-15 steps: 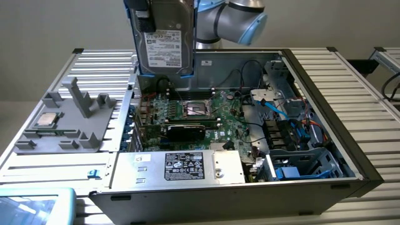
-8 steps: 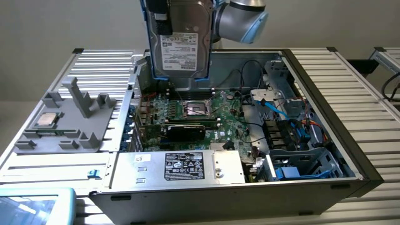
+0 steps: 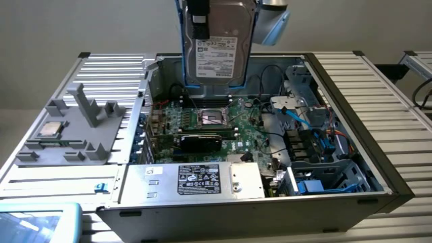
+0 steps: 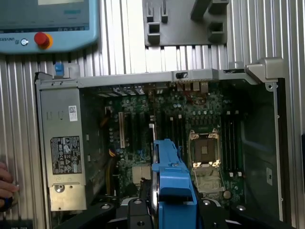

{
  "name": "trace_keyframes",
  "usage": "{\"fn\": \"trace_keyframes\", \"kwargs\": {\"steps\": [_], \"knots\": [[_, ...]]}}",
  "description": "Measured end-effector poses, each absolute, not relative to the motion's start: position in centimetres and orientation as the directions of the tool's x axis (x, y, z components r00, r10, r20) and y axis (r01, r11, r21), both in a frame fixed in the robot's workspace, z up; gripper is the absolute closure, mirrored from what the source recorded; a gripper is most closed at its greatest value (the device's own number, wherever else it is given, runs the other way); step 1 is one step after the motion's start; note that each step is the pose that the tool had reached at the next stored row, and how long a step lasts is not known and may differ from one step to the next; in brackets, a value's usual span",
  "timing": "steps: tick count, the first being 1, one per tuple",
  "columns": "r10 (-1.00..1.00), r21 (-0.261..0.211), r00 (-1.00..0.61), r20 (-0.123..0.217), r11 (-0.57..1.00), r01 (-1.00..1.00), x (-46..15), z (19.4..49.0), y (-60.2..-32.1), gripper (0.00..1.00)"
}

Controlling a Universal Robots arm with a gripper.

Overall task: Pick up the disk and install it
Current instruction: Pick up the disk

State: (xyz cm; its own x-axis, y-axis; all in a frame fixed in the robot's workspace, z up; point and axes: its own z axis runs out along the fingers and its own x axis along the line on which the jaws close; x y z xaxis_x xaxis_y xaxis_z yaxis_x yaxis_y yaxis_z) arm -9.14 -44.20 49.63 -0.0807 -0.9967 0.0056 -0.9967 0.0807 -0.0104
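The disk [image 3: 217, 48], a silver-grey hard drive with a white label and blue carrier rails, hangs upright above the back of the open computer case [image 3: 351, 126]. It is clear of the case. My gripper [image 4: 172, 212] is shut on it from above. In the wrist view the blue carrier rail [image 4: 172, 179] sticks out between the black fingers [image 4: 136, 212], with the motherboard [image 4: 143, 129] beyond it.
Inside the case are the CPU socket [image 3: 214, 117], a grey power supply [image 3: 196, 179] with a black label, and a drive cage with blue cables [image 3: 317, 152]. A grey fixture [image 3: 71, 134] holding a small silver chip lies beside the case. A teach pendant [image 3: 34, 223] and a person's hand [image 4: 4, 183] are nearby.
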Motion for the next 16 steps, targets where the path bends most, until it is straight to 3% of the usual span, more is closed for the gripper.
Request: {"fn": "trace_keyframes", "kwargs": {"steps": [16], "knots": [[-0.997, -0.010, -0.080, 0.003, 0.080, -0.997, -1.8, 49.7, -45.2, 0.63]]}}
